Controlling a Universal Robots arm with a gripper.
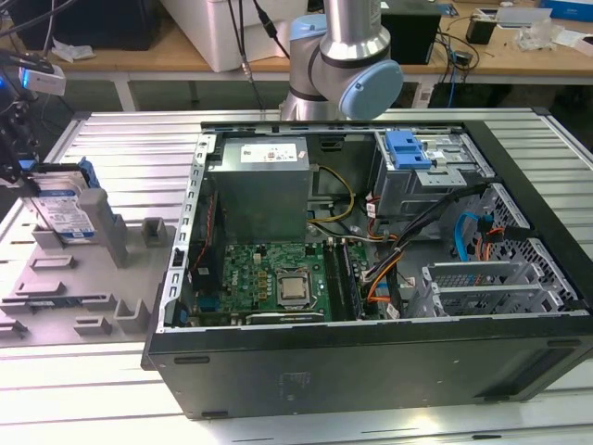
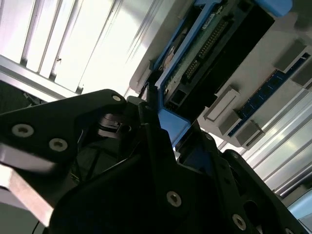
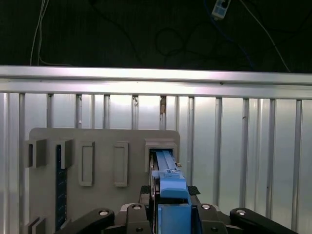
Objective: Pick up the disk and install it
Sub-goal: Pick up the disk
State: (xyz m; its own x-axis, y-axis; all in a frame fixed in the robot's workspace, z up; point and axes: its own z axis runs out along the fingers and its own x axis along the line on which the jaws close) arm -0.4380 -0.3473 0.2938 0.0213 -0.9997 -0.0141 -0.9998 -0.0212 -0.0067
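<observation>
Blue-framed disk (image 1: 69,212) upright on edge
</observation>
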